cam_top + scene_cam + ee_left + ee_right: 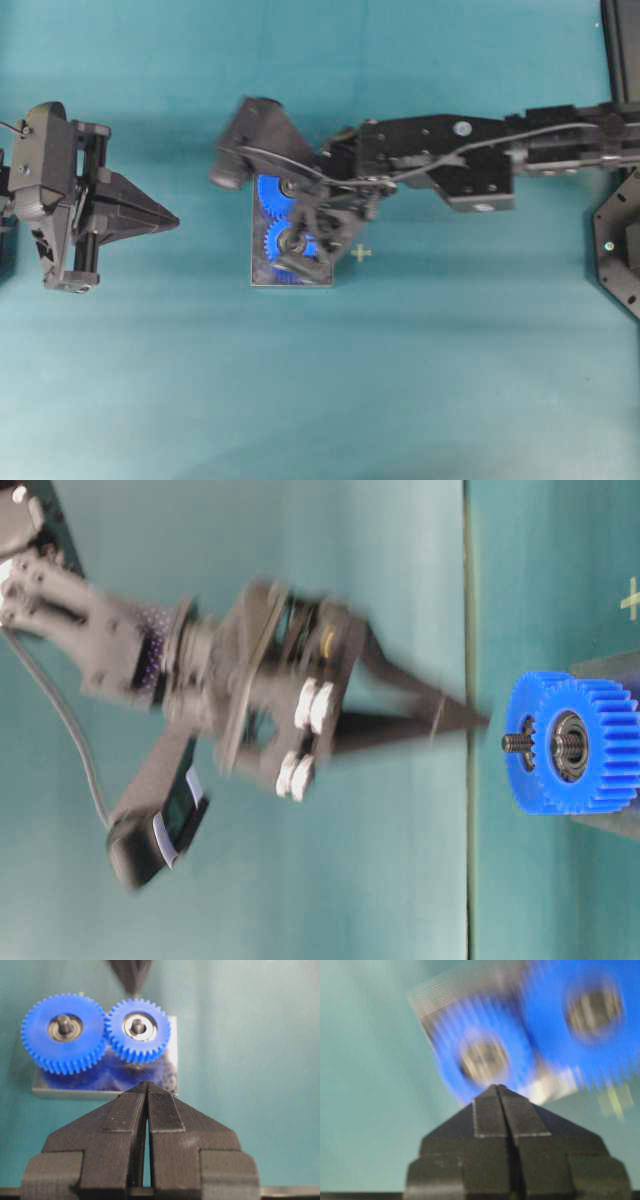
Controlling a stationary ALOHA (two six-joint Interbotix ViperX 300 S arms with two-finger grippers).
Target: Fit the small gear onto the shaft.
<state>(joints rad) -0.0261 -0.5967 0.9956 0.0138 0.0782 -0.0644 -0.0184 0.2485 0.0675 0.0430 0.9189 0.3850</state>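
Both jaws are shut, holding nothing: the right gripper (498,1089) hangs above the small gear (138,1030), which sits on the shaft (138,1025), meshed beside the larger gear (63,1032); the left gripper (146,1085) rests apart.

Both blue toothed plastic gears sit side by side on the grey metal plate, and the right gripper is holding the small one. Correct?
Not quite. The right gripper is shut on nothing; the right wrist view shows its tips short of the small gear. Both gears do sit on the plate.
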